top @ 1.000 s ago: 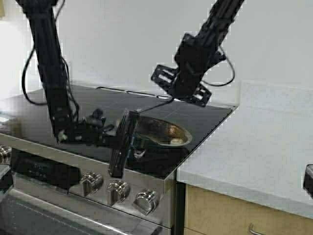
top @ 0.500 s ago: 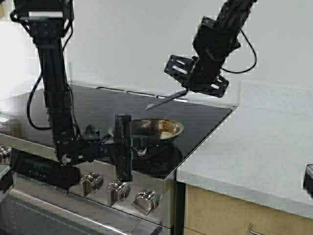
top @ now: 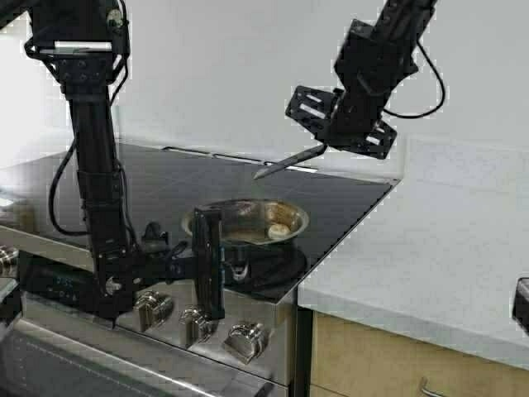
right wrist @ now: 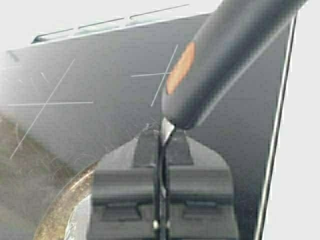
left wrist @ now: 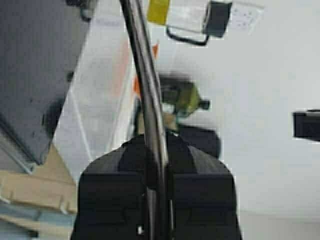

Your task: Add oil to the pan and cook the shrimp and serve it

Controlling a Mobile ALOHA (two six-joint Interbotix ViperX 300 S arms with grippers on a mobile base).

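Black glass stove (top: 149, 178) with the white bench (top: 430, 248) touching its right side. Pan (top: 245, 222) sits flat at the stove's front right corner, just behind the knobs (top: 198, 318). Left gripper (top: 208, 260) at the stove's front edge, clamped on the pan's handle (left wrist: 145, 95). Right gripper (top: 335, 136) up in the air above the stove's back right, pinching a spatula (top: 285, 162) angled down toward the pan, not touching. Shrimp (top: 279, 231) lies inside the pan, on the side nearest the bench.
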